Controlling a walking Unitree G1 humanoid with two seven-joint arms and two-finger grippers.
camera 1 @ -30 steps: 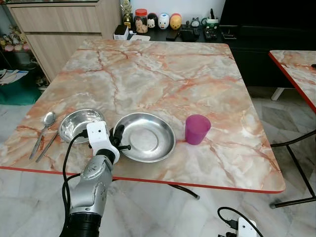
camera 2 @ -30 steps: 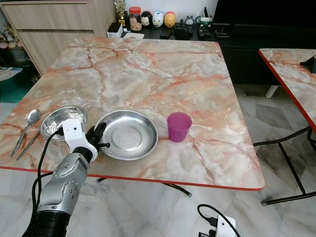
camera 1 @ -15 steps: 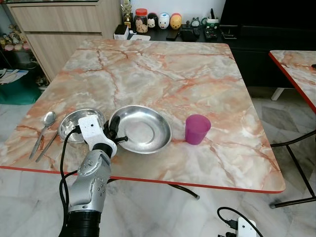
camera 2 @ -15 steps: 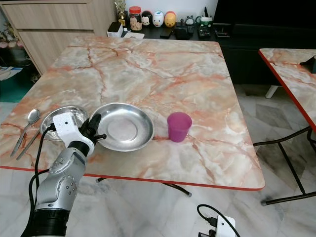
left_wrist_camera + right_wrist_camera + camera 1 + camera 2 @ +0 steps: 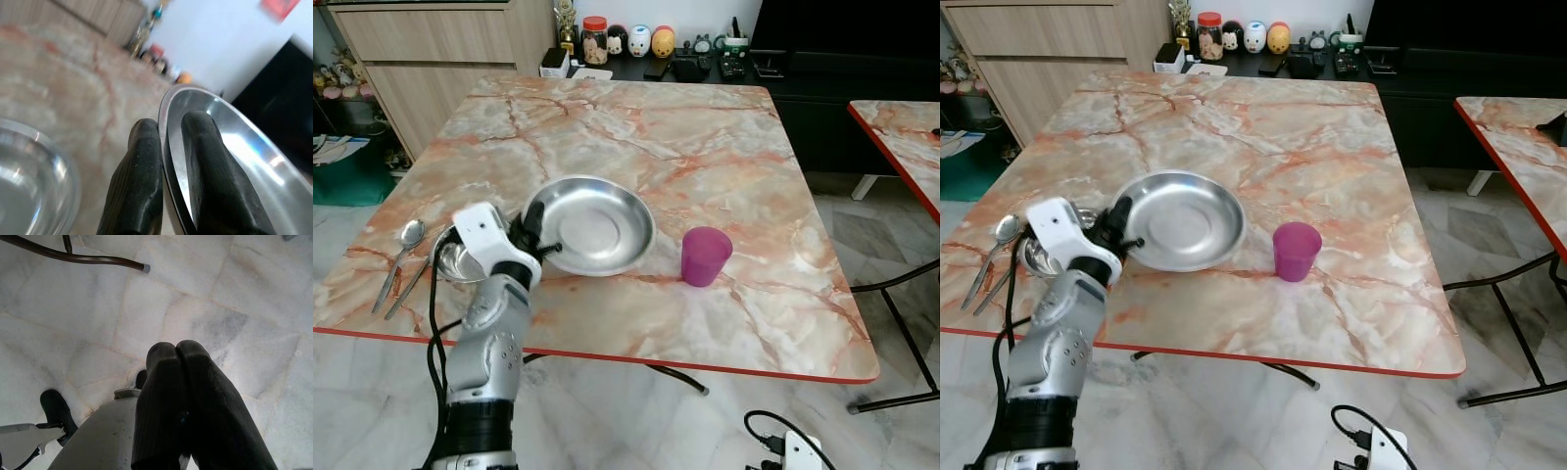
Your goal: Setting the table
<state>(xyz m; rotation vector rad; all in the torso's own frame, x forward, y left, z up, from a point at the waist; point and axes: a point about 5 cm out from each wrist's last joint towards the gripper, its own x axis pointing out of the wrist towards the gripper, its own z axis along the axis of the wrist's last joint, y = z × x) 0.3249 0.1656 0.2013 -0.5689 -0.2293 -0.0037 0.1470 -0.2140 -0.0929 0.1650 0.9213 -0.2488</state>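
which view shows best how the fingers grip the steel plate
The left wrist view: the left gripper has one finger on each face of the steel plate, clamping its rim. Both eye views show the whole plate lifted and tilted, grip small. The right wrist view faces floor.

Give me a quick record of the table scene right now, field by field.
Left claw: shut on the steel plate's rim
Steel plate: tilted, near edge lifted off the marble table
Steel bowl: on the table, beside the left arm
Spoon: flat, left of the bowl
Purple cup: upright, right of the plate
Right claw: shut, hanging over the floor
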